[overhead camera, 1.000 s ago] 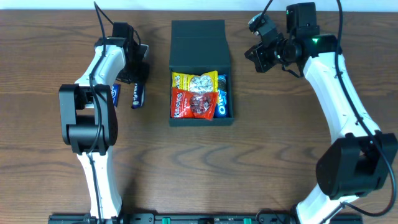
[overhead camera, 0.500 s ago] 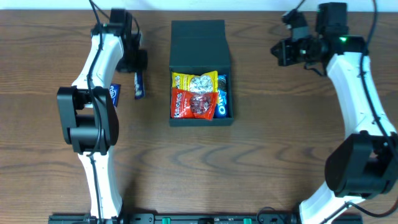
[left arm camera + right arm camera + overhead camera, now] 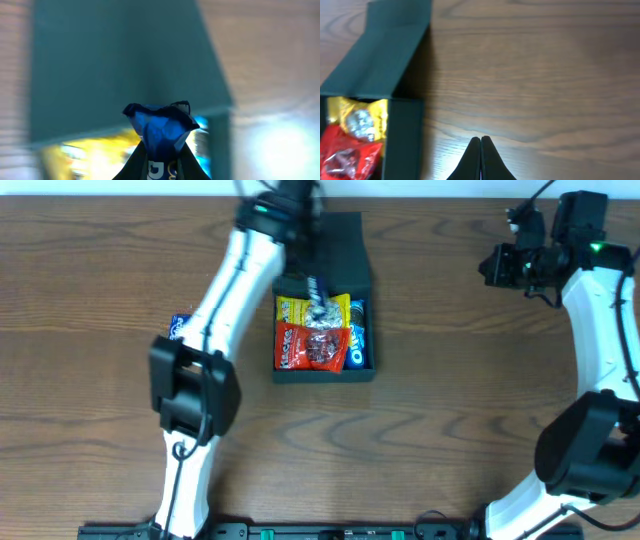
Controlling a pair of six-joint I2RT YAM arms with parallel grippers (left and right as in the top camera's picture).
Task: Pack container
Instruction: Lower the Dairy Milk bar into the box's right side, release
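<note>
The container point(image 3: 325, 374) is lying open under the left claw point(image 3: 162, 162), carrying several snack packets point(image 3: 305, 345), so packing is looking mostly done. That claw is pinching a dark blue packet point(image 3: 161, 122) above it, another blue packet point(image 3: 179, 326) is waiting on the bench point(image 3: 450, 430) to its side, and the right claw point(image 3: 481, 150) is idling pressed together. Only one blue pack point(image 3: 358, 340) inside is seeming to read OREO.

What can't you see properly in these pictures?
- Left wrist view: blur makes the packets in the container unreadable.
- Overhead: the left arm covers most of a second blue packet.
- Right wrist view: the picture's edge cuts off the container.
</note>
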